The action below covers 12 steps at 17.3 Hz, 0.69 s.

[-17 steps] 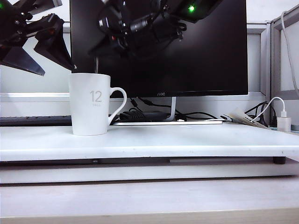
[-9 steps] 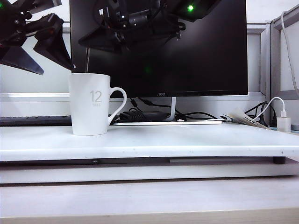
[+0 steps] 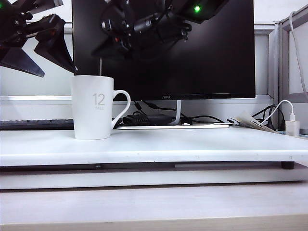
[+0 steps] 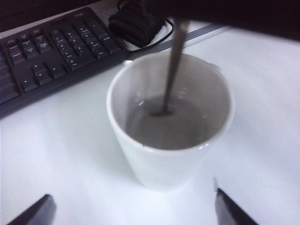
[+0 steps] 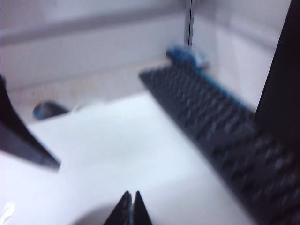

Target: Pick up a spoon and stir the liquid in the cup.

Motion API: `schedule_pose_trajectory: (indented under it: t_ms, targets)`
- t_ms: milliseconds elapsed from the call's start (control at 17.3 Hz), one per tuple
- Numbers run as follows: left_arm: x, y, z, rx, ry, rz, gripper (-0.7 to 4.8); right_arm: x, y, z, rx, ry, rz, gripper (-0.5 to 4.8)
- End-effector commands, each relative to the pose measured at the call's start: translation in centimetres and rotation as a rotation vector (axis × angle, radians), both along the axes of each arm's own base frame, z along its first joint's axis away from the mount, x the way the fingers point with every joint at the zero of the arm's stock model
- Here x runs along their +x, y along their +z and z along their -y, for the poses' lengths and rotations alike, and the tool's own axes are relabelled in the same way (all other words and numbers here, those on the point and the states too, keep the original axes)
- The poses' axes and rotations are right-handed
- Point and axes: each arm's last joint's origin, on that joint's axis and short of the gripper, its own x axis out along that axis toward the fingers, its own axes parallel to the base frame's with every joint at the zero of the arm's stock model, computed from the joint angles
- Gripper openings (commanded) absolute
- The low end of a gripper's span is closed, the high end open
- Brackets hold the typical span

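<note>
White glazed ceramic marked the cup (image 3: 93, 107) in the exterior view, standing upright on the pale surface (image 3: 192, 147) before a dark monitor (image 3: 192, 48). It looked fairly heavy, rigid, smooth and breakable. The thin spoon (image 3: 100, 66) rose from its mouth to the right gripper (image 3: 113, 45) above; that hand's jaws were lost against the black screen. The left gripper (image 3: 36, 50) hung beside the cup at the upper left, its jaws spread wide and empty.

The left wrist view showed the spoon (image 4: 171, 70), stiff and slippery-looking, dipping into greyish liquid inside the cup (image 4: 171, 154), its bowl submerged and unclear. I judged its upper handle the best place to hold. A keyboard (image 4: 47, 51) lay beyond.

The right wrist view was blurred; the jaws (image 5: 131, 206) met tip to tip, fully closed, though the spoon between them could not be made out.
</note>
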Motion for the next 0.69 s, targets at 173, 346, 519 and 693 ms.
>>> schedule_pose_trajectory:
  t_ms: [173,346,519,693]
  targets:
    - [0.0,0.3,-0.1,0.01,0.018,0.018,4.79,-0.5,1.0,-0.3,0.055,0.126,0.038,-0.05]
    - [0.0,0.3,-0.1,0.009,0.019,0.021,4.79,-0.7,0.9,-0.4,0.058,0.151,0.007,-0.05]
    - [0.1,0.4,-0.1,0.007,0.019,0.029,4.79,-0.8,0.1,-0.3,0.008,0.145,-0.078,-0.05]
    - [0.1,0.4,-0.1,0.006,0.019,0.028,4.79,-0.6,-0.5,-0.1,-0.043,0.065,-0.112,-0.05]
